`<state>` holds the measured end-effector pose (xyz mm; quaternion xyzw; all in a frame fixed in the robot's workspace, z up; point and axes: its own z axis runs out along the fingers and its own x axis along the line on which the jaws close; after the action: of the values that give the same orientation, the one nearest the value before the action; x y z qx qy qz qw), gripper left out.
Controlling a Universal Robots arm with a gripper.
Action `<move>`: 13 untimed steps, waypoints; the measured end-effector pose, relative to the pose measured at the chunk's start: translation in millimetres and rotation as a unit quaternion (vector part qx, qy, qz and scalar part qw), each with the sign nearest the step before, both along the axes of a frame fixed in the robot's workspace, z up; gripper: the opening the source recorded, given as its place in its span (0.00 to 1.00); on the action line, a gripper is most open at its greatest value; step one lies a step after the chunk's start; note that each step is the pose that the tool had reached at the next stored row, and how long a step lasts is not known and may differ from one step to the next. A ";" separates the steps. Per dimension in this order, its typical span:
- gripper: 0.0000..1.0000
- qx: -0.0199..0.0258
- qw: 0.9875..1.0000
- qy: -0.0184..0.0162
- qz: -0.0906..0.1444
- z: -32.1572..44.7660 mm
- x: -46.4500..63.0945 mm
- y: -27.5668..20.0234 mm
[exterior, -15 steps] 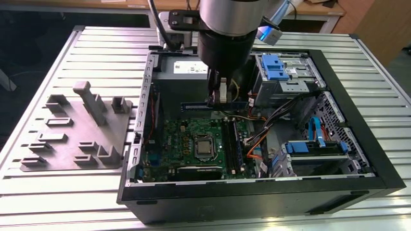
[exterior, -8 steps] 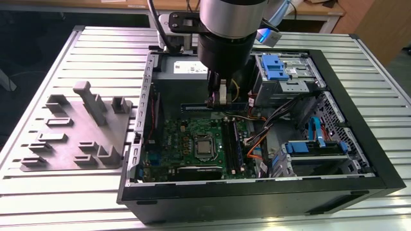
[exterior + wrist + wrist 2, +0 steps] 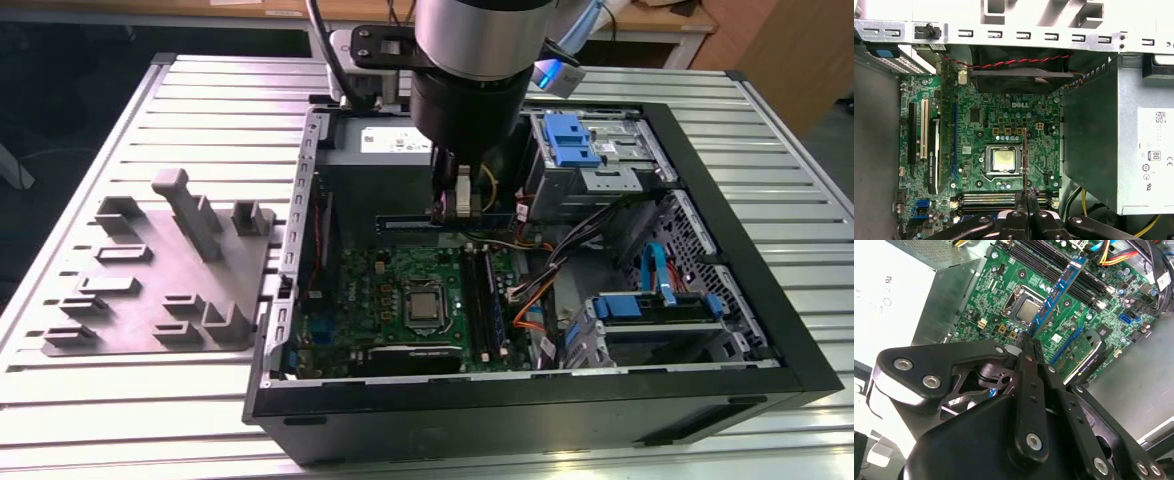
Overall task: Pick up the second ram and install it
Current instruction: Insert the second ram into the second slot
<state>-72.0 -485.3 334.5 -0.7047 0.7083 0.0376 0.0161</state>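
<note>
Over the motherboard [image 3: 999, 290], hand [image 3: 1027, 337] gripping second ram [image 3: 1054, 296], broadside in second wrist view

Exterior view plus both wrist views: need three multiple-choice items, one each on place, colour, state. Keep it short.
1. Where does the grey fixture plate lie relative to the computer case?
A. Beside it, on the exterior view's left
B. Inside it
C. Beside it, on the exterior view's right

2. What colour is the motherboard?
A. Red
B. Green
C. White

3. What state is the claw in?
A. Open and empty
B. Shut on a cable
C. Shut on the second ram

Answers:
1 A: the plate rests on the slatted table outside the case wall on the exterior view's left.
2 B: the board is green in both wrist views.
3 C: in the second wrist view the stick juts from between the closed fingertips, over the board and in no socket.
</note>
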 end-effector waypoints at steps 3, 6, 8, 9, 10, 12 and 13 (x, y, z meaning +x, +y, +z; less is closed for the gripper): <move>0.12 0.000 1.000 0.000 0.005 -0.4 0.0 0.1; 0.12 0.000 1.000 0.000 0.025 -0.9 0.0 0.0; 0.12 0.000 0.999 0.000 0.043 -1.5 0.0 0.0; 0.12 0.000 0.999 0.000 0.052 -1.7 0.0 0.0; 0.12 0.000 0.998 0.000 0.061 -2.0 0.0 0.0; 0.12 0.000 0.997 0.000 0.079 -2.6 0.0 0.0; 0.12 0.000 0.996 0.000 0.088 -2.8 0.0 0.0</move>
<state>-72.0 -485.3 331.7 -0.7642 0.6437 0.0389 0.0127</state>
